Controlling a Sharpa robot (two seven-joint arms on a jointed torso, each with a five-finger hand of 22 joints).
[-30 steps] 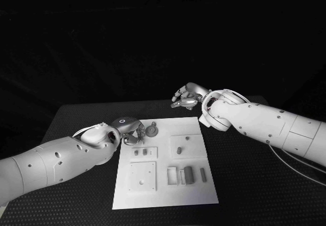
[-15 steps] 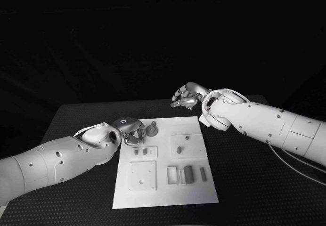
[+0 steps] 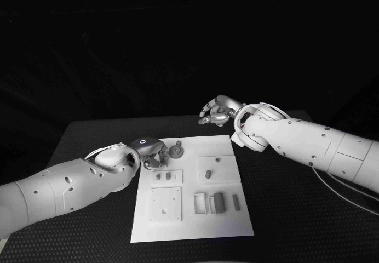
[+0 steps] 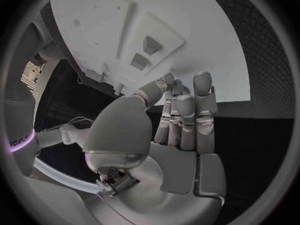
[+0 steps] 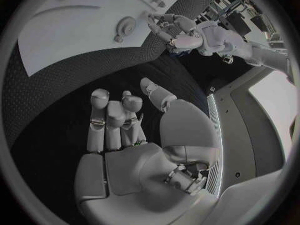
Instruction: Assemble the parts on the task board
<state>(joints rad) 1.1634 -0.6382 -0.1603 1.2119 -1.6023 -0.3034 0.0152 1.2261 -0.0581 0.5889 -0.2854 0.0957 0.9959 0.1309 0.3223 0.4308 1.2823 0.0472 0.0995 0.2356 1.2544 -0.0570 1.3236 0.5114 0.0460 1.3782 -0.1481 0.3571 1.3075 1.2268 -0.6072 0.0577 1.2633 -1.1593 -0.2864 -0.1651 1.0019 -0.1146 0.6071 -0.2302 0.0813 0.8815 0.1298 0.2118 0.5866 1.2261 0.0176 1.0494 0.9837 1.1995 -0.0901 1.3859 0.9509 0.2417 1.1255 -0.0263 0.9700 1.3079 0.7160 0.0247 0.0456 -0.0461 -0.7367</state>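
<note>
The white task board (image 3: 193, 219) lies in the middle of the black table. A round grey part (image 3: 176, 149) sits near its far left corner, also seen from the right wrist as the round part (image 5: 125, 25). My left hand (image 3: 154, 157) hovers just left of that part at the board's edge, most likely holding something. From its wrist, the fingers (image 4: 187, 120) are curled side by side, the thumb meeting the index finger, tips reaching the board (image 4: 206, 60) near two small grey parts (image 4: 145, 52). My right hand (image 3: 214, 114) hangs beyond the board's far edge, empty, fingers (image 5: 112, 120) loosely extended.
On the board sit two small pieces (image 3: 164, 176) in a left inset, an oval peg (image 3: 207, 175) in a right inset, a square plate with holes (image 3: 166, 204), and upright blocks (image 3: 219, 201) beside it. Black table (image 3: 300, 219) stretches to both sides.
</note>
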